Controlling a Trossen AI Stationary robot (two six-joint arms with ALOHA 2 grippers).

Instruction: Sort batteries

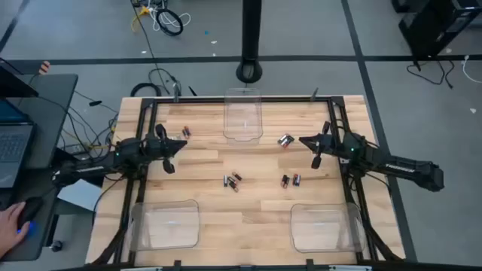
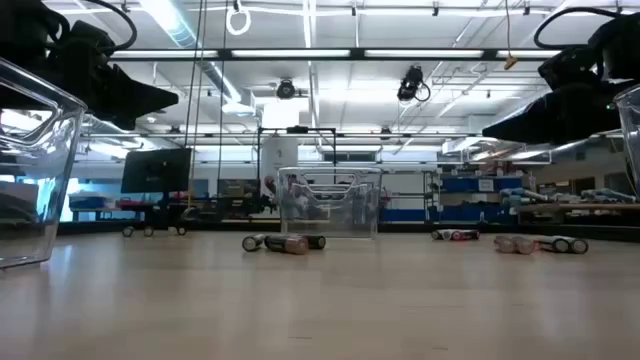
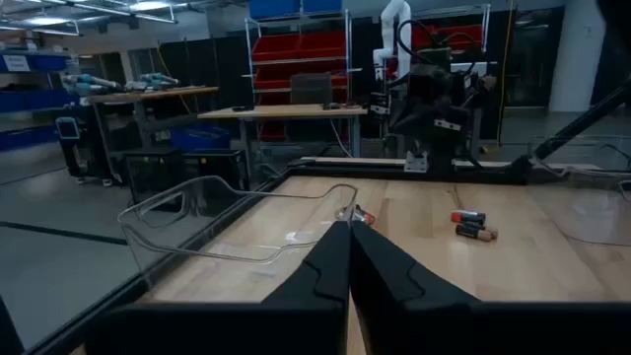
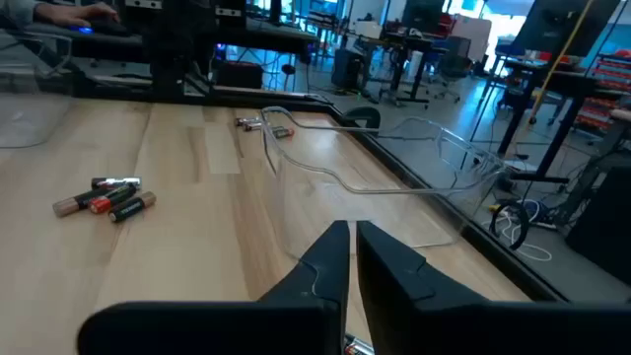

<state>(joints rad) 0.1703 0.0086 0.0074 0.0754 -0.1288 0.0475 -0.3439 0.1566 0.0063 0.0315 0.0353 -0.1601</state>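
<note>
Both grippers hover empty, fingers pressed together: the left gripper (image 1: 170,156) at nine o'clock, the right gripper (image 1: 315,150) at three. The batteries (image 1: 233,181) lie loose mid-table, none binned. Best spread the fingers first, then descend on an outlying cell; the table (image 1: 256,218) centre has loose batteries, clear bins (image 1: 242,114) line the edges.

Table with loose batteries between clear bins (image 1: 243,115)

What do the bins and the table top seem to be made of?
Bins: likely clear plastic with a glossy finish; the wood shows through the walls and the rims catch light. Table top: light wood planks with a smooth, slightly shiny finish; grain and plank seams are visible.
</note>
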